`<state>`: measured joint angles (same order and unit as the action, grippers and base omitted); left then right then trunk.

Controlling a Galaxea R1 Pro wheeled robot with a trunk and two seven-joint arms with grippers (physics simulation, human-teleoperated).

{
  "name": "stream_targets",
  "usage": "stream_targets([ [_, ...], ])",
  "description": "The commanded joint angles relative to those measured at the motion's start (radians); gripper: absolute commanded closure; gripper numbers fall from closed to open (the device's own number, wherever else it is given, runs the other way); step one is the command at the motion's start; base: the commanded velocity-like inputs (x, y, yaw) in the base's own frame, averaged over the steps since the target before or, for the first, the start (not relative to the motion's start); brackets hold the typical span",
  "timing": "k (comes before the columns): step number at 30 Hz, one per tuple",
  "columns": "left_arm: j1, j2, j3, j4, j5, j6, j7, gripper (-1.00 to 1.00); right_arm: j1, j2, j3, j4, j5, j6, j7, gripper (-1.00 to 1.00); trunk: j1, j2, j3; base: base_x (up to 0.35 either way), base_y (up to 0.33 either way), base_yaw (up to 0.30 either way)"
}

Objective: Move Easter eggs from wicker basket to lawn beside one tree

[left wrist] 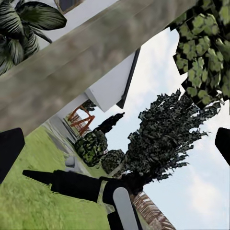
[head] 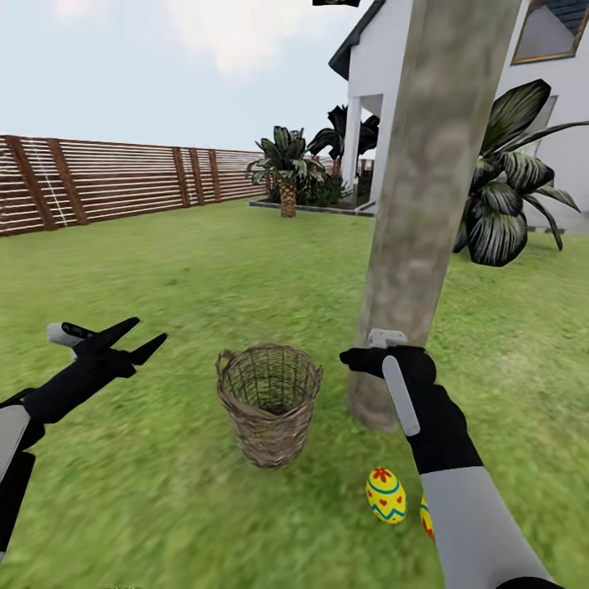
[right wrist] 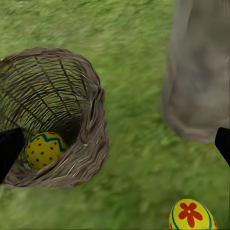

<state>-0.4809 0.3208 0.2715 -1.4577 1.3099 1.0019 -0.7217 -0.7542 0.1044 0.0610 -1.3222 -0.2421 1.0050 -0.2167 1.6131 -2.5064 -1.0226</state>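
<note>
1. Basket contents come first: our right wrist view looks down into the wicker basket (right wrist: 52, 120) and shows one Easter egg (right wrist: 44, 149) low inside against the wall, yellow with a blue zigzag and red dots.

2. Two eggs already lie on the lawn (head: 204, 270) near the foot of the tree (head: 425, 188): one in plain sight (head: 385, 495), the other (head: 425, 517) half hidden behind our right forearm.

3. Our right end effector (head: 364, 360) hovers between the basket's rim and the trunk, above the grass. Its black fingertips (right wrist: 10, 151) sit far apart at the two edges of the wrist picture with nothing between them, so we judge it wide open and empty.

4. From that end effector the last egg lies down and toward our left, inside the rim. The egg's long axis appears tilted against the weave, though we cannot tell the angle exactly.

5. Our left end effector (head: 135, 339) hangs on the basket's left side, fingers spread and empty, pointing across toward the tree.

6. We judge the right arm the nearer: it must shift over the opening, then descend.
</note>
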Motion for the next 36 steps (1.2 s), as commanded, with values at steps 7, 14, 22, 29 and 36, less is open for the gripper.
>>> stream_targets([
  [7,-0.001,-0.001,0.000,0.000,-0.005,0.000,-0.003,-1.00,-0.001,0.000,0.000,-0.003,-0.011,0.003,-0.010,-1.00,-0.002,0.001,0.015,0.000,0.000,0.294],
  [14,0.000,-0.006,0.000,0.000,-0.005,-0.001,-0.002,-1.00,-0.001,0.000,0.000,-0.002,-0.011,0.003,-0.010,-1.00,-0.002,0.001,0.015,0.000,0.000,0.294],
  [22,0.001,-0.011,0.000,0.001,0.003,-0.002,-0.005,-1.00,-0.001,0.001,0.001,-0.002,-0.012,0.003,-0.010,-1.00,-0.002,0.001,0.015,0.033,0.055,0.290],
  [29,0.001,-0.011,0.000,0.001,0.004,-0.002,-0.007,-1.00,0.000,0.000,0.000,0.001,-0.013,0.003,-0.010,-1.00,-0.002,0.001,0.015,0.206,0.236,0.057],
  [36,0.000,-0.011,0.000,0.002,0.005,-0.002,-0.007,-1.00,0.001,0.000,0.000,0.001,-0.014,0.003,-0.010,-1.00,-0.002,0.001,0.018,0.227,0.246,-0.192],
])
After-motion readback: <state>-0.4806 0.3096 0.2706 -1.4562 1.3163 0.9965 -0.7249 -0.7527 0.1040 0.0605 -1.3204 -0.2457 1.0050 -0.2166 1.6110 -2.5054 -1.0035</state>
